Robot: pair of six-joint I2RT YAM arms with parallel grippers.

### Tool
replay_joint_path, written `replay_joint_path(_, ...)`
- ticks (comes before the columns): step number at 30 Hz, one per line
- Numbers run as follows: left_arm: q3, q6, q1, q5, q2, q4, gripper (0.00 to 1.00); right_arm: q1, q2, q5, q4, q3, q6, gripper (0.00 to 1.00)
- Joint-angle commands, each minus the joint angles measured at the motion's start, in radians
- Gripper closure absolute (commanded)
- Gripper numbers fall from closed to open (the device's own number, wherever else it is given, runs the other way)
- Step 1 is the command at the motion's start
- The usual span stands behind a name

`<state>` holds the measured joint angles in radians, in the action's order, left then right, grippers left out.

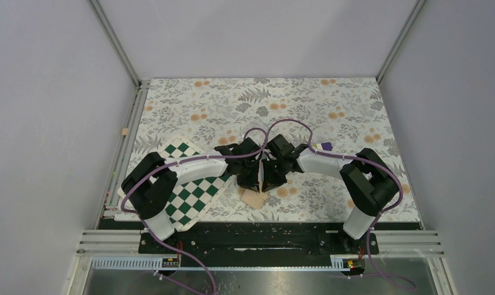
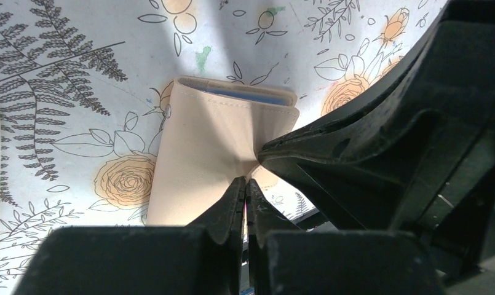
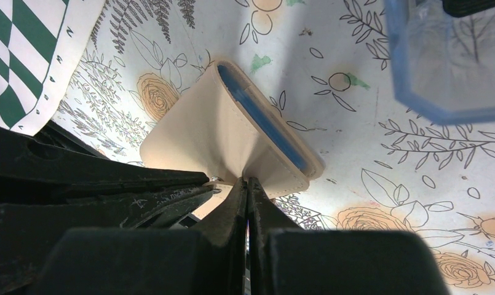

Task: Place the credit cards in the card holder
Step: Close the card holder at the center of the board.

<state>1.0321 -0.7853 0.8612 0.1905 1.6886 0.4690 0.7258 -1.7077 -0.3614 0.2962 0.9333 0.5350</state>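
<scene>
Pinching the card holder [image 2: 214, 141] by its edge (seemingly shallowly), the closed left gripper [image 2: 245, 187] and right gripper [image 3: 248, 184] are risking slippage.

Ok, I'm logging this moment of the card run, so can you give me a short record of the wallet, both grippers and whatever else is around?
wallet: tan, blue lining showing, on the floral table, one part drawn up into a peak
right gripper: shut, pinching that peak
left gripper: shut, tips at the wallet's edge beside it
cards: one on the table, partly behind the right arm
nearby: chequered board, clear box
</scene>
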Motion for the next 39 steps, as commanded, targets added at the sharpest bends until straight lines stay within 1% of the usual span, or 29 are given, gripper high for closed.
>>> replay_joint_path(1, 0.004, 0.001, -0.004, 0.015, 0.009, -0.027, 1.00, 0.009, 0.007, 0.001, 0.029, -0.006, -0.026, 1.00)
replay_joint_path(11, -0.036, -0.019, -0.002, 0.003, 0.007, -0.027, 1.00, 0.008, 0.010, -0.003, 0.028, -0.002, -0.023, 1.00)
replay_joint_path(14, -0.041, -0.022, -0.003, -0.029, 0.008, -0.002, 1.00, 0.008, 0.013, -0.007, 0.023, -0.003, -0.022, 1.00)
replay_joint_path(20, -0.046, -0.027, -0.002, -0.048, 0.027, 0.007, 1.00, 0.009, 0.039, -0.021, -0.009, -0.022, -0.018, 1.00)
replay_joint_path(28, -0.020, -0.014, -0.002, -0.044, 0.037, 0.011, 1.00, 0.010, 0.097, -0.081, -0.079, -0.065, -0.024, 1.00)
replay_joint_path(34, -0.017, -0.011, -0.003, -0.042, 0.038, 0.011, 1.00, 0.010, 0.097, -0.132, -0.124, -0.084, -0.019, 1.00)
replay_joint_path(39, -0.015, -0.011, -0.002, -0.041, 0.037, 0.011, 1.00, 0.011, 0.070, -0.139, -0.130, -0.083, -0.016, 1.00)
